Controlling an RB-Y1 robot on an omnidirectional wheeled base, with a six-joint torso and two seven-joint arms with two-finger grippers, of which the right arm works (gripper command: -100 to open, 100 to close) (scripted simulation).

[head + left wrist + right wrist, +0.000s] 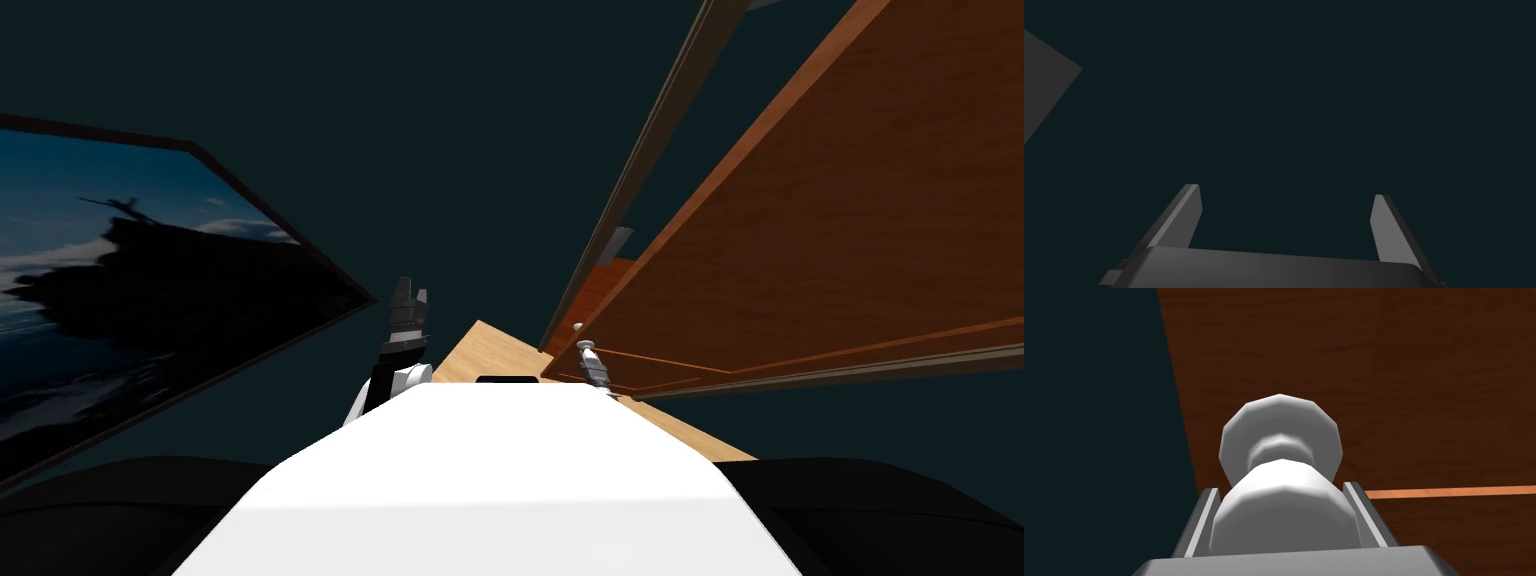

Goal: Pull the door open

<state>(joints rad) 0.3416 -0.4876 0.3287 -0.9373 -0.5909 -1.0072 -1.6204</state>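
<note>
The reddish-brown wooden door (850,220) takes up the robot's right-hand side. Its leaf seems to stand a little off the dark door frame (640,170), though I can't say by how much. A dark teal wall (450,150) runs across ahead, with a large framed picture (150,290) of a dim sky on the robot's left, and a strip of pale wood floor (490,355) shows below the door. Low on the door, near its free edge, sits the white knob (1281,458), a rounded bulb on a narrow neck with a round plate behind it. The right gripper (1280,488) has it, with its two thin blades pressed against the bulb's sides. The left gripper (1285,191) hangs in the air off to the left, away from the door, fingers spread wide with nothing between them. The grip is what worries me. The blades are flat and the bulb is smooth and curved, so a hard tug straight back could slide them off the front of it. The door also swings on an arc, so if the hand pulls in a straight line, the knob may twist out of the clamp. The robot stands very close too, and unless it backs away, the leaf may well bump into its own body.
</note>
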